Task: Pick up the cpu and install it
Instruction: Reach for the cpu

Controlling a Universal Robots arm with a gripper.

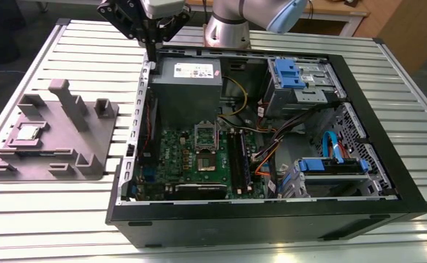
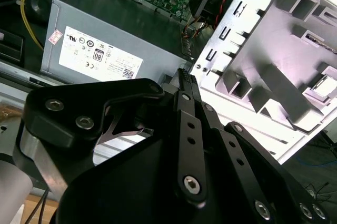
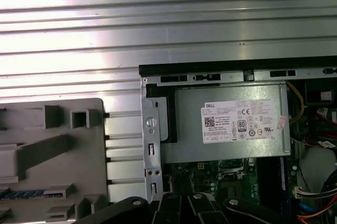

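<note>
Slatted tabletop carries an open computer case and a grey fixture, where the cpu lies, well apart from me. My jaws hang closed and empty over the case rim beside the power supply. Descending here, I judge, could strike that edge.

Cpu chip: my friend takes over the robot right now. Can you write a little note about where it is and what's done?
Gripper: shut, holding nothing, above the wall of the open computer case, beside the power supply.
Cpu: lying flat on the grey fixture, at the exterior view's left, outside the case and apart from the gripper.
Done: nothing that shows.
Left: cpu not yet picked up, not yet installed on the motherboard.
</note>
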